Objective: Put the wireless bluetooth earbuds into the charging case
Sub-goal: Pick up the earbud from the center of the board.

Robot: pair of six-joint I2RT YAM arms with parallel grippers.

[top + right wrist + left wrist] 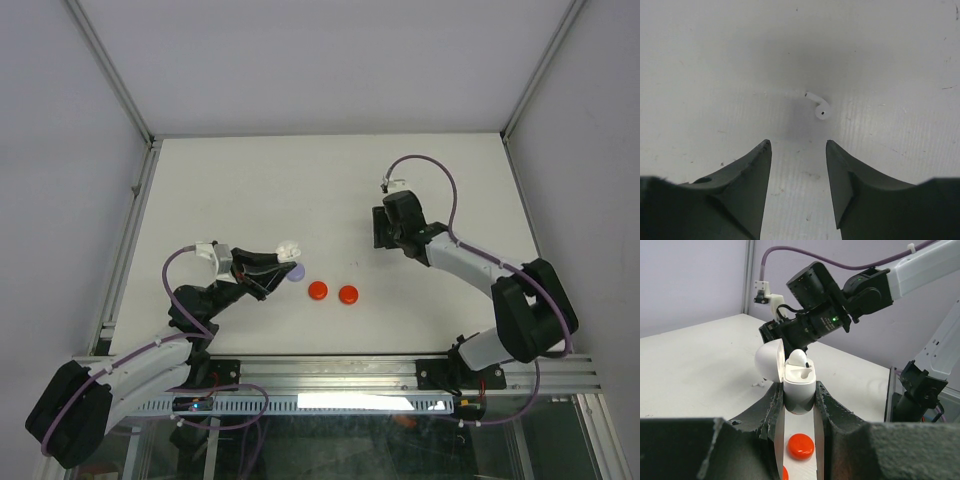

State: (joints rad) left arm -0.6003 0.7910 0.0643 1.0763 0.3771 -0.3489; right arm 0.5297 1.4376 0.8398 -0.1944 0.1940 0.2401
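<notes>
My left gripper point(799, 396) is shut on the white charging case point(799, 386), holding it upright above the table with its lid point(768, 360) flipped open to the left. One white earbud point(798, 357) sits in the case's far socket; the other socket is empty. From above, the case point(289, 248) shows at the tip of the left gripper point(281, 262). A second white earbud point(819, 107) lies on the table just beyond my right gripper point(798, 145), which hangs open and empty above it. That right gripper point(385, 228) points down at mid-table.
Two red discs point(317, 290) point(348, 294) lie on the white table between the arms, and a lilac disc point(296, 272) peeks out under the held case. One red disc point(800, 446) shows between the left fingers. Metal frame rails point(130, 240) edge the table.
</notes>
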